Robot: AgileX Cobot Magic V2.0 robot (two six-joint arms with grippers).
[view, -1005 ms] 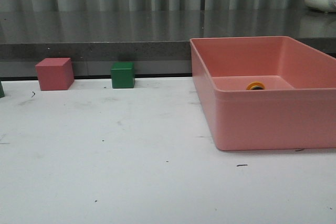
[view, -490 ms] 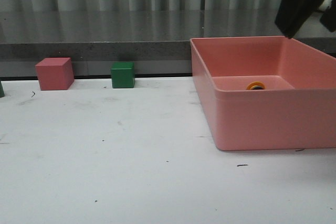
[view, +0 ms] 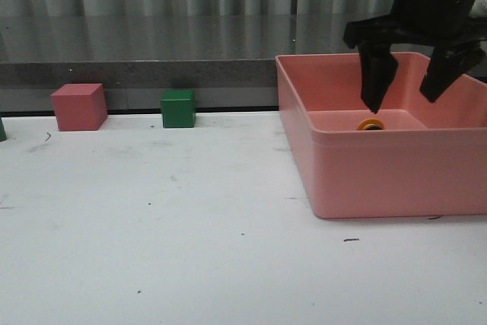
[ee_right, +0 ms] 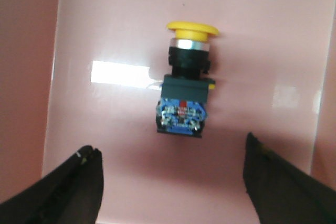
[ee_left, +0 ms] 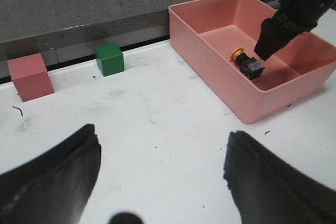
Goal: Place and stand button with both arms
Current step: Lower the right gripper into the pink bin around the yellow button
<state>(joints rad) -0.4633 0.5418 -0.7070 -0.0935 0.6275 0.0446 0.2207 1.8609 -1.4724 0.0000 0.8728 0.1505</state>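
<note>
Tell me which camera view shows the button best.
The right wrist view: the button lies on its side, yellow cap, black collar and blue base all clear. The left wrist view shows it small in the pink bin; the front view shows only its cap.

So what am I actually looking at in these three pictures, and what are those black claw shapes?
It is a robot with two arms working at a white table. One picture comes from a camera looking forward over the table; the other two come from small cameras on each arm's wrist, so the black shapes at their bottom edges are that arm's own two fingers. On the table sit a pink cube, a green cube and a pink bin. Inside the bin a button with a yellow cap lies on its side. The right gripper hangs open just above it, holding nothing. The left gripper is also open and empty, over bare table well away from the bin.
</note>
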